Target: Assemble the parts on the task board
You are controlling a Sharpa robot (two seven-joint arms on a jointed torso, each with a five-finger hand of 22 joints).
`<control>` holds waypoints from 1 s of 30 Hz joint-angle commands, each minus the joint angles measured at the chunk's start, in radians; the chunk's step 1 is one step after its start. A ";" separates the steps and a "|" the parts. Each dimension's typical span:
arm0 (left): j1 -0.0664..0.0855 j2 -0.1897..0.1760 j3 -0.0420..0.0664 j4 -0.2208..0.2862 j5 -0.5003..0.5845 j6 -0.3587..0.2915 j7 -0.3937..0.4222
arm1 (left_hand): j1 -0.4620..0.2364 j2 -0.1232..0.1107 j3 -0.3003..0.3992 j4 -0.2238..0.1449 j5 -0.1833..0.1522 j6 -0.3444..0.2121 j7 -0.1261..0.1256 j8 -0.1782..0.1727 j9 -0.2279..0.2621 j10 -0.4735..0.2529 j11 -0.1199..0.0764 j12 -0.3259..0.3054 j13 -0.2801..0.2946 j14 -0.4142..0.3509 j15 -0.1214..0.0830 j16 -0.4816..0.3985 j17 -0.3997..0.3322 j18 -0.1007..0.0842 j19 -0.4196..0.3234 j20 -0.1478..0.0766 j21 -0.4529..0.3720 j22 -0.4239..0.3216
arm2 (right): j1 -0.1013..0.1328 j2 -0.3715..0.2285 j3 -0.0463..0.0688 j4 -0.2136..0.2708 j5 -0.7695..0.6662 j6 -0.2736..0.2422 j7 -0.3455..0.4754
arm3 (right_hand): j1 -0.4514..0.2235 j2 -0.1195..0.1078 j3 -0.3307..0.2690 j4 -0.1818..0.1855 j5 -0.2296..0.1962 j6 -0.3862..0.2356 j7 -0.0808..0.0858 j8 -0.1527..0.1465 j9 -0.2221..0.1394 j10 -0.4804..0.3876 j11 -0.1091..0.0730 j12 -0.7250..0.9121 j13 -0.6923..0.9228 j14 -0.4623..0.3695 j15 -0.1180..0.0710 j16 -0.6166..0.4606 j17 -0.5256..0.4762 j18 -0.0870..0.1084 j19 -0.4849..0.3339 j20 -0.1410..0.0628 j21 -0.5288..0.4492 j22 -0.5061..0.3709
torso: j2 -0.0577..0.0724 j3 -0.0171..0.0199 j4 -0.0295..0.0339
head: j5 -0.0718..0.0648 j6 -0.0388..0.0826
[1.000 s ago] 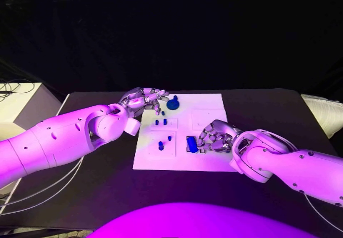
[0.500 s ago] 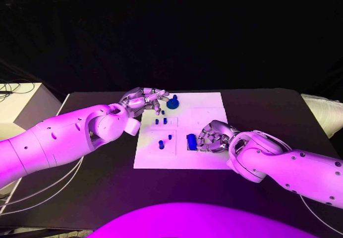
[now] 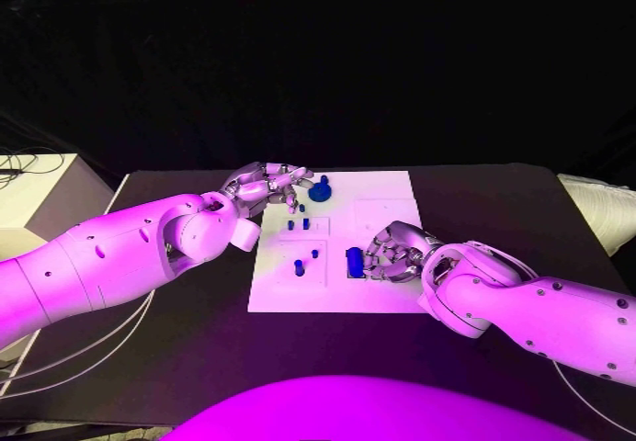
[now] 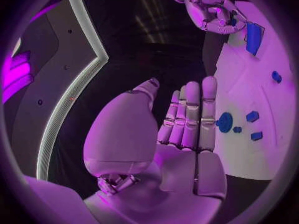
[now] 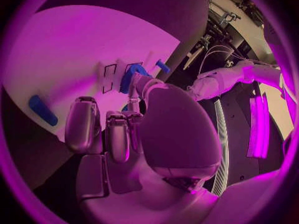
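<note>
Right hand [image 3: 393, 254] stayed in place, gripping the blue block [image 3: 354, 263] mid-frame on the task board [image 3: 384, 197]; left hand [image 3: 269, 186] stayed empty, fingers apart, so probably seating.

A head camera looks down on the whole task board [image 3: 384, 197], while two close wrist cameras behind each hand share that same board.

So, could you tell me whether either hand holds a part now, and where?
Left hand holds nothing. Right hand is at the blue block; a hold cannot be told.
</note>
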 commanded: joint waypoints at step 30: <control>0.000 0.000 0.001 0.001 -0.021 0.022 0.002 | 0.003 0.008 -0.006 0.005 -0.004 -0.006 -0.002 0.008 0.001 -0.008 -0.002 0.007 0.002 -0.007 -0.001 -0.006 0.001 0.009 -0.009 0.003 -0.007 -0.003 | -0.016 0.009 0.000 -0.002 -0.121 -0.026 0.040 | -0.048 -0.042 0.010 -0.011 -0.012 0.007 -0.008 0.020 -0.003 0.104 -0.012 0.006 0.263 0.105 -0.010 0.002 0.258 -0.009 0.009 -0.009 0.001 0.074 | -0.001 -0.0009 0.0004 | 0.001 0.000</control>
